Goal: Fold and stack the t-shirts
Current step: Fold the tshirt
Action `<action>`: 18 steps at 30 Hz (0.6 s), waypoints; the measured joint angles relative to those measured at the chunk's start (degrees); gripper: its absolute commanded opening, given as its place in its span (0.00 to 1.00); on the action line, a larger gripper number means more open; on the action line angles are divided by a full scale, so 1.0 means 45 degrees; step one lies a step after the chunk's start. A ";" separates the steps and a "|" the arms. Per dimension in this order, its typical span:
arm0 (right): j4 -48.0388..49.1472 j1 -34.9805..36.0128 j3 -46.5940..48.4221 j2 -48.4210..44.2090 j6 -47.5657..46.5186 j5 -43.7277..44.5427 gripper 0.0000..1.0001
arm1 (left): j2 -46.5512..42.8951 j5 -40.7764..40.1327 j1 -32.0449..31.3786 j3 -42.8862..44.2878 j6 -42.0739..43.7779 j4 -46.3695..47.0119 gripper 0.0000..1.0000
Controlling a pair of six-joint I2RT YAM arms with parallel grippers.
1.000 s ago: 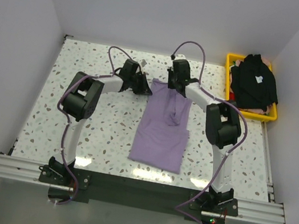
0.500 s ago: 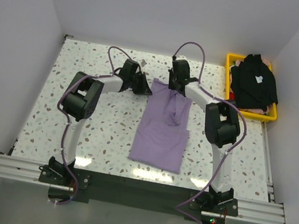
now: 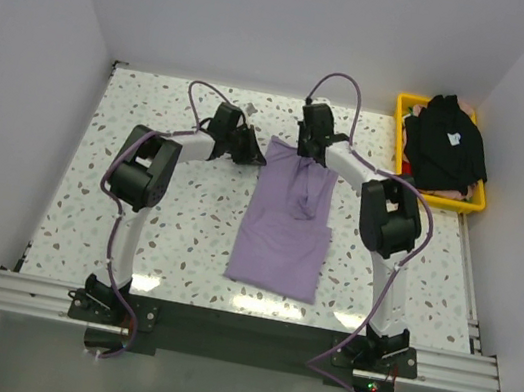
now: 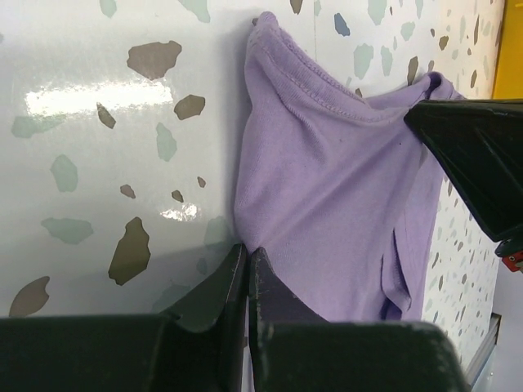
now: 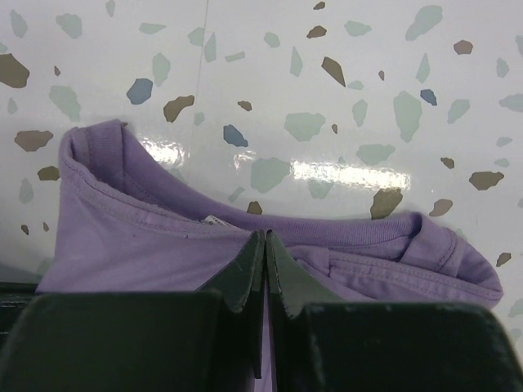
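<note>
Bare table (image 3: 166,220) lies open along the left edge and near right corner. The lavender t-shirt (image 3: 286,231) covers the middle; a yellow basket (image 3: 402,107) holding a black t-shirt (image 3: 442,152) blocks the far right corner.

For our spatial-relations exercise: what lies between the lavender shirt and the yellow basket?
The top view shows the right arm crossing between the lavender shirt and the yellow basket; otherwise only speckled table.

Inside a robotics lab's test cell: the left arm (image 3: 139,174) and right arm (image 3: 386,223) of a two-armed robot stand bolted to an aluminium rail (image 3: 31,296) at the edge of a speckled table (image 3: 86,216), purple cables (image 3: 339,76) looping above, plain white walls (image 3: 293,19) boxing everything in.
</note>
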 measured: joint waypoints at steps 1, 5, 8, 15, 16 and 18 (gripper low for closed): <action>-0.0039 -0.0005 0.0000 0.0000 0.0034 0.0058 0.04 | 0.0010 0.0005 0.0000 0.0019 -0.0010 0.0000 0.00; -0.0340 -0.0019 0.0000 0.0000 0.0141 0.0199 0.05 | 0.0039 0.0039 0.0010 0.0073 -0.0068 0.0015 0.03; -0.0505 -0.0034 0.0000 0.0000 0.0219 0.0214 0.11 | 0.0092 0.0044 0.0024 0.0102 -0.0078 0.0063 0.07; -0.0971 -0.0219 0.0185 0.0000 0.0272 0.0335 0.29 | 0.0189 0.0121 0.0214 0.0437 -0.0068 0.0087 0.32; -0.1069 -0.0238 0.0282 0.0000 0.0267 0.0359 0.30 | 0.0189 0.0121 0.0262 0.0520 -0.0058 0.0097 0.34; -0.1141 -0.0262 0.0437 -0.0005 0.0267 0.0442 0.35 | 0.0189 0.0136 0.0359 0.0661 -0.0073 0.0136 0.37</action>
